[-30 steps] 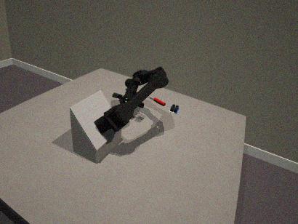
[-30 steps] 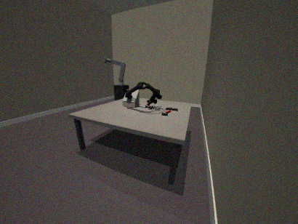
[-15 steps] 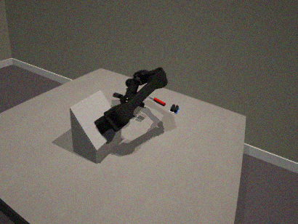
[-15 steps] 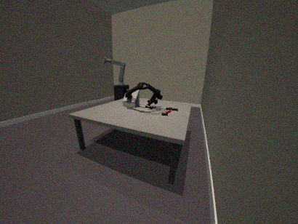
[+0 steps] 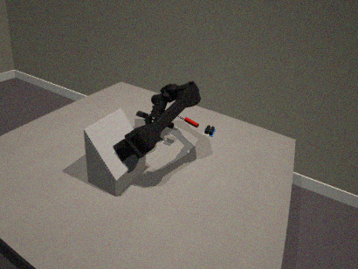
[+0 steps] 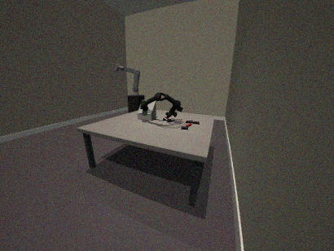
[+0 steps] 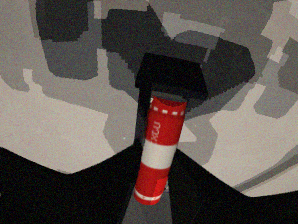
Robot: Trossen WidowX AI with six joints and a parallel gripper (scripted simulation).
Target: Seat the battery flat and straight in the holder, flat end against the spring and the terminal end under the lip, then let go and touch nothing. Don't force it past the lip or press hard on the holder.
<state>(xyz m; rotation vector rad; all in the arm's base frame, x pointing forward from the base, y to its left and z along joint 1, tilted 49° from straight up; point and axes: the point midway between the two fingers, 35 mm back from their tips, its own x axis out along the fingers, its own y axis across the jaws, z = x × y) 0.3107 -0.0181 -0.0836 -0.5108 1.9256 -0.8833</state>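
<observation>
The black robot arm bends over the big grey table. Its black gripper is squeezed tight on a small red battery with a white band. In the wrist view the battery points up toward twelve o'clock, tilted a little, its far end touching a dark boxy holder. I cannot tell if it sits inside. In the top view, a red stick and a small black and blue thing lie at about two o'clock from the grey wedge block.
</observation>
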